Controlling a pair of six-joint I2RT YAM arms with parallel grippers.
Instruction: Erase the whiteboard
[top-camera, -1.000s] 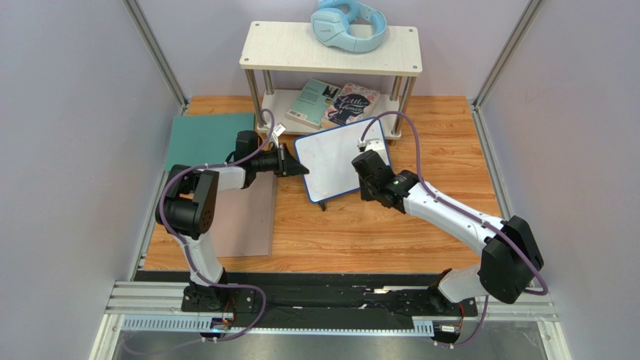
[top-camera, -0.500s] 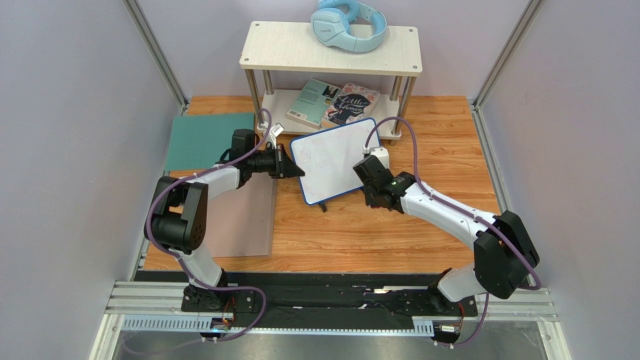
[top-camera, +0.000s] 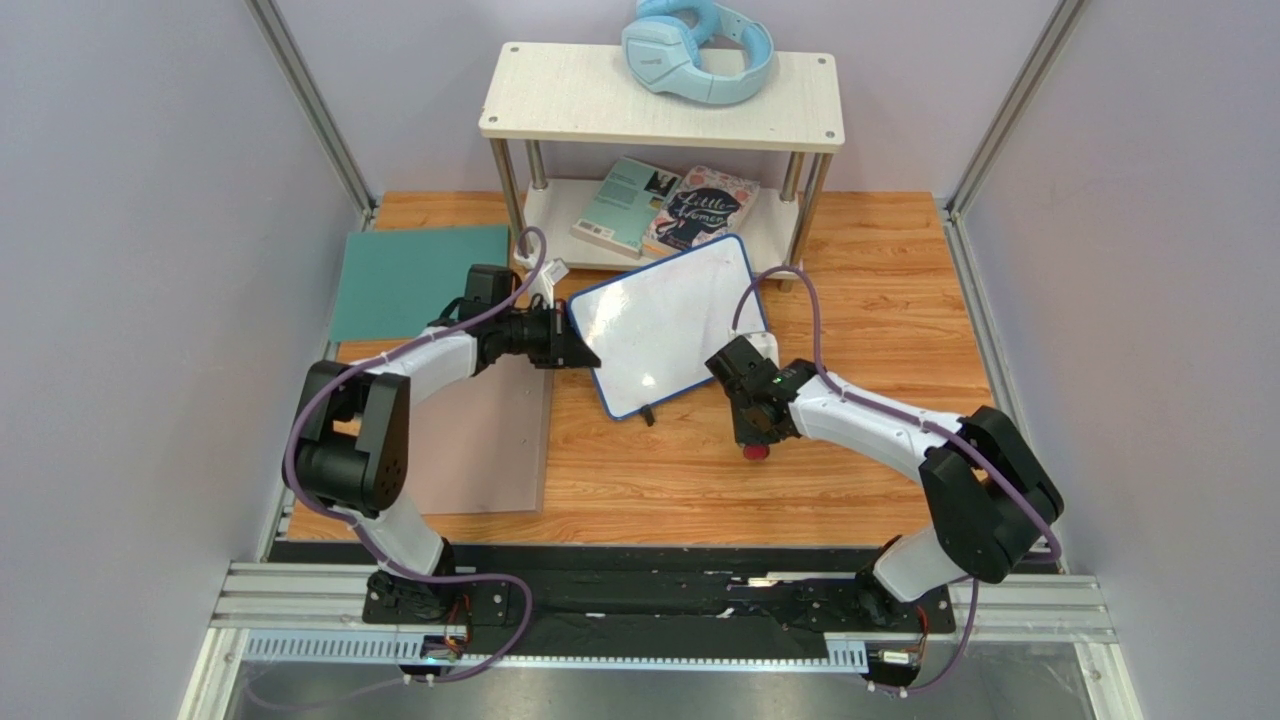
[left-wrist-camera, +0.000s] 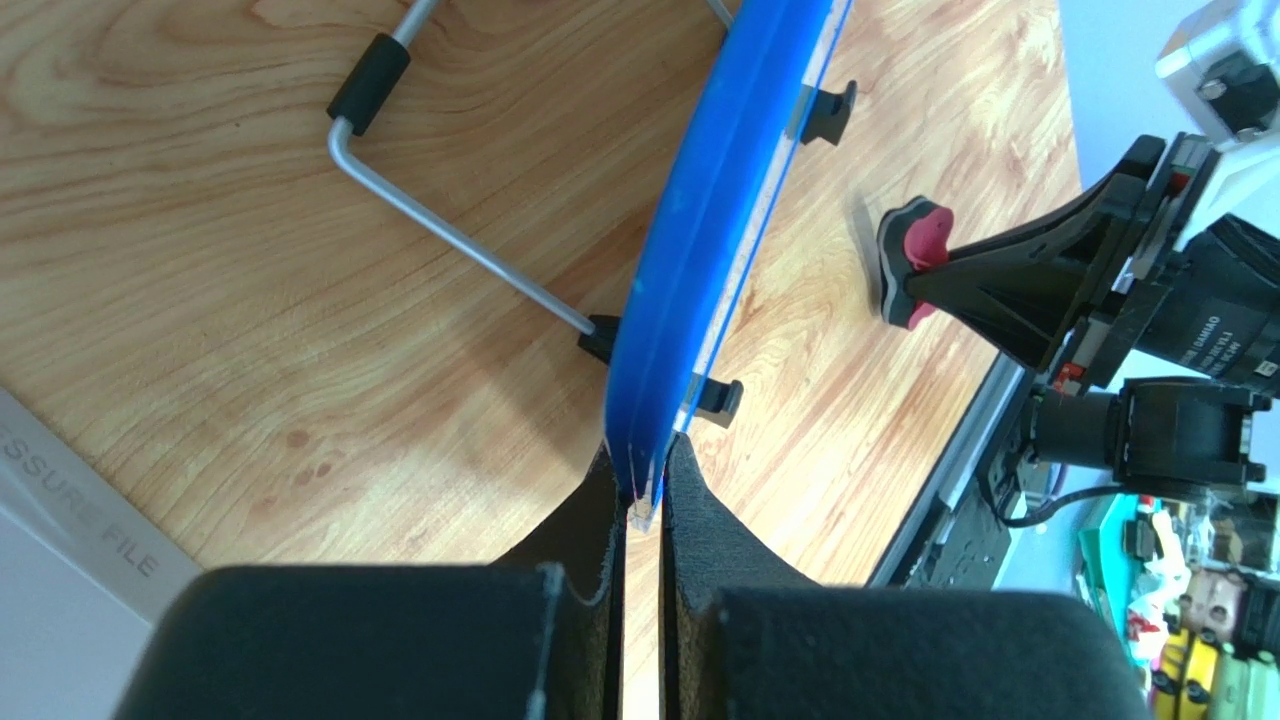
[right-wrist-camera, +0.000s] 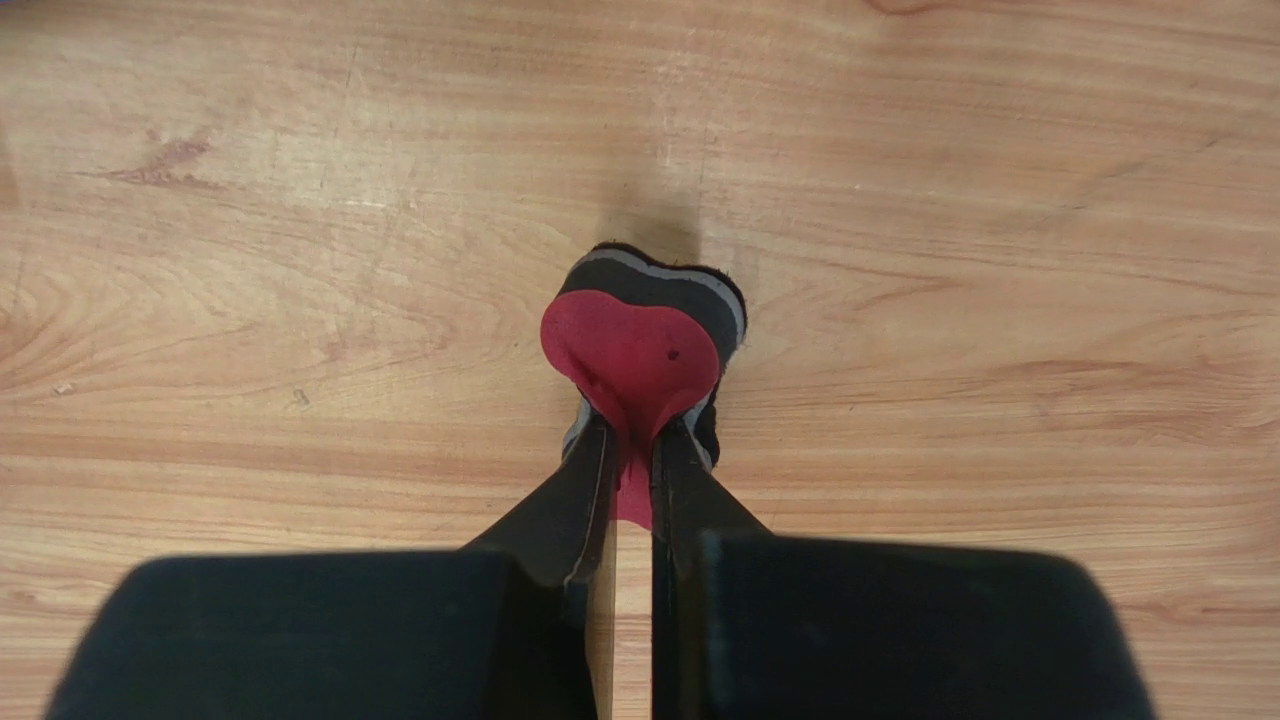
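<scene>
While the left fingers (top-camera: 576, 342) pinch the blue frame at its left edge, the whiteboard (top-camera: 661, 323) sits tilted on the bench (top-camera: 842, 465), with the shelf (top-camera: 661, 98) just behind it. Near the whiteboard's front right corner, but apart from it, the right fingers (top-camera: 751, 432) clamp narrowly on a red eraser (right-wrist-camera: 639, 353), its felt facing the bench.

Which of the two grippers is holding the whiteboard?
The left gripper: it is shut on the blue edge of the whiteboard. The right gripper pinches a red eraser instead.
</scene>
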